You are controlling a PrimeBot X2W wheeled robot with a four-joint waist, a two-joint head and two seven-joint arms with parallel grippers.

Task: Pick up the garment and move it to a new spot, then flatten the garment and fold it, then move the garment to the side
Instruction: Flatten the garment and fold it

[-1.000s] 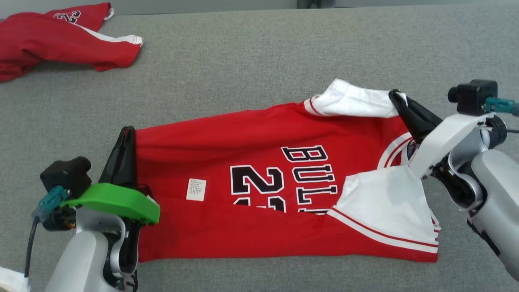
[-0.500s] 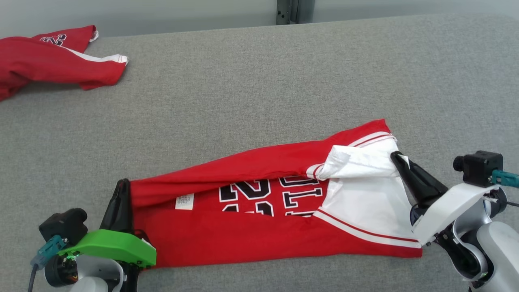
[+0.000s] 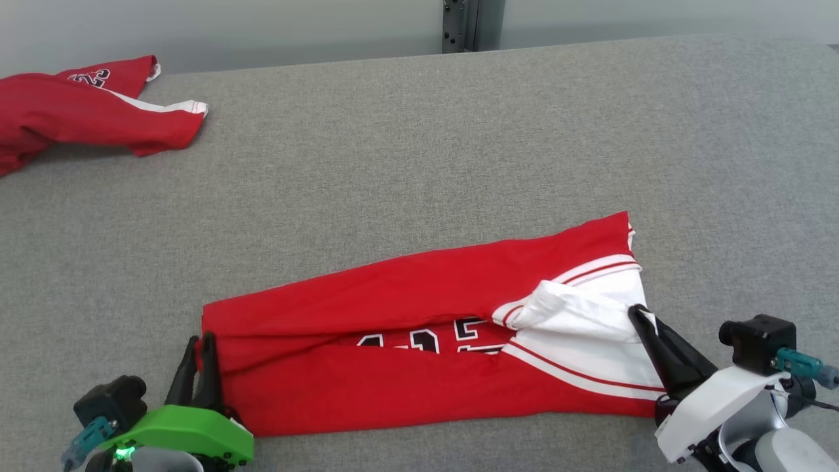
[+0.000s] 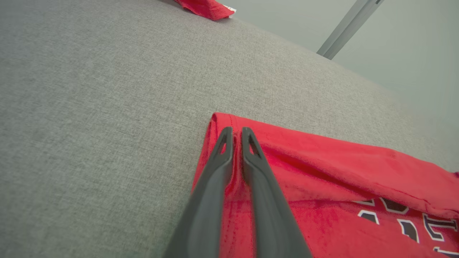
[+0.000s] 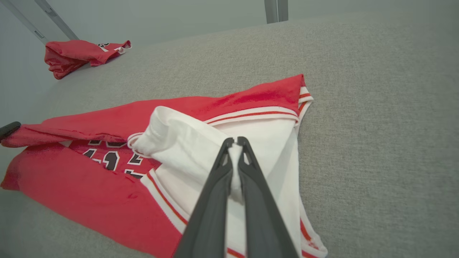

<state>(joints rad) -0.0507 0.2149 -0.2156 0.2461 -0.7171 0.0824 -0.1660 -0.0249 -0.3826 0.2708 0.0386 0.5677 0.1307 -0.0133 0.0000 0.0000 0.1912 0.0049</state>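
the jersey (image 3: 393, 387) lies on the grey counter (image 3: 419, 131), near the front edge and a little right of centre. it is folded lengthwise into a long red band. its long axis runs left to right, and the right end is angled slightly farther from the robot than the left. the hem points to the robot's left. the white, stripe-trimmed shoulder end points right. part of the black lettering shows in the slit between the two folded flaps.

the left hand (image 3: 200, 341) is at the hem corner, its fingers parted only narrowly. in the left wrist view it (image 4: 236, 132) lies over red cloth (image 4: 322, 161), and i cannot tell whether any is caught between the fingers. the right hand (image 3: 634, 311) is closed, pinching a raised fold of white cloth (image 5: 235, 141) at the shoulder end.

a second jersey (image 3: 78, 118) lies crumpled at the far left corner, well apart.
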